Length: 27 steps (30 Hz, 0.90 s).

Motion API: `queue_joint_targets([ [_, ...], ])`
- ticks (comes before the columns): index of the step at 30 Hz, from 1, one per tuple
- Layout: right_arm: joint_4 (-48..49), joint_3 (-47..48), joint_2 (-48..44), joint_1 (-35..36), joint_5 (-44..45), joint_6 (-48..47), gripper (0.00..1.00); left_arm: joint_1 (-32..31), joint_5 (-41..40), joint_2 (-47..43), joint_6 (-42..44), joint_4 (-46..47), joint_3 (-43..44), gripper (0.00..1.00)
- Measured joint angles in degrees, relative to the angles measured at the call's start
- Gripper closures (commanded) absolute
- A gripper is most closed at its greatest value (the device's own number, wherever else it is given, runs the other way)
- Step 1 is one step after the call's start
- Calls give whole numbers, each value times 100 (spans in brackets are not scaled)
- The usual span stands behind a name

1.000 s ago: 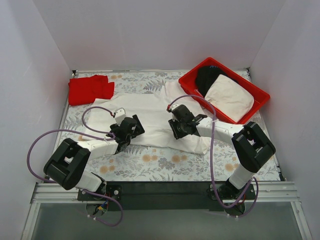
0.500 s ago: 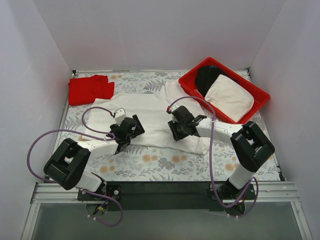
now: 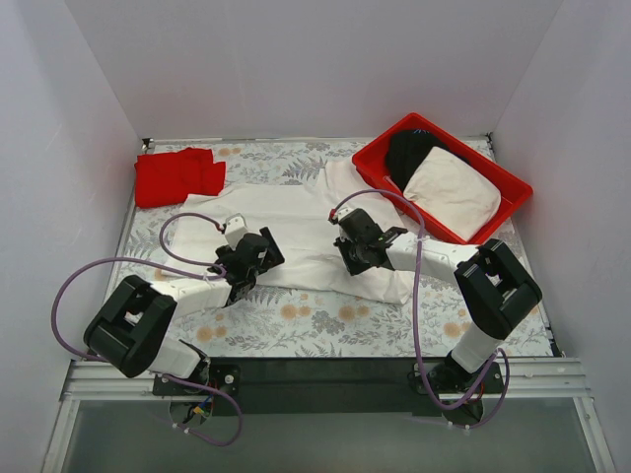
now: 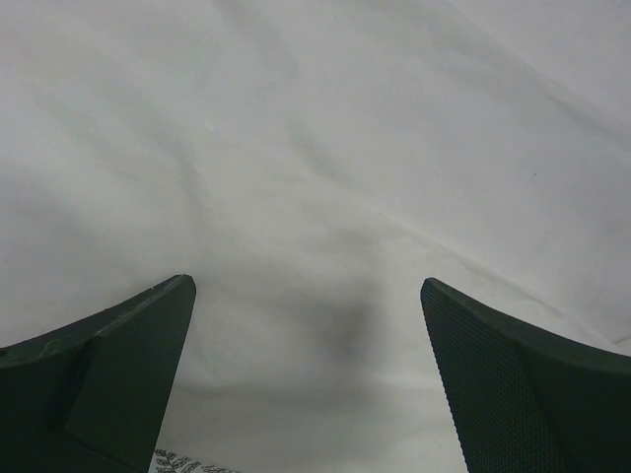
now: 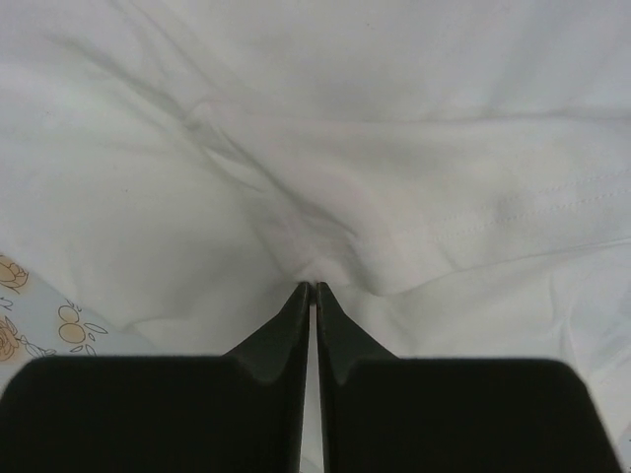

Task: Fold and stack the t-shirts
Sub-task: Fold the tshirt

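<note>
Pinches a puckered fold of the white t-shirt point(image 5: 414, 128) with the right pincer point(image 5: 314, 288), tips pressed together on the cloth. Holds the left pincer point(image 4: 306, 286) spread apart, low over the same shirt toward its near-left edge, gripping nothing. Looks like the first fold in hand, stacking not yet begun. Calls next for moving the right pincer alone toward the back, with the left staying open in place. Lies spread on the table point(image 3: 325, 320), long axis left to right, slanting nearer toward the right; cannot tell which end carries the collar. Sits right up against the folded red t-shirt point(image 3: 179, 175) at far left, just beside the red tray point(image 3: 369, 164) at far right.
</note>
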Motion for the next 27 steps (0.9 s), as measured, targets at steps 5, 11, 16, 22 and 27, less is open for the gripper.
queue_joint_targets([
  [5,0,0,0,0,39,-35,99,0,-7,-48,-17,11,-55,8],
  [11,-24,37,0,0,151,-127,99,0,-7,-63,-20,20,-70,8],
  [16,-114,404,11,-2,280,-267,99,0,-7,-66,-20,20,-72,8],
  [22,-116,1421,520,-111,474,-505,99,0,-7,-66,-22,20,-72,8],
  [27,-74,2146,1222,-229,710,-667,99,0,-7,-66,-24,22,-72,8],
])
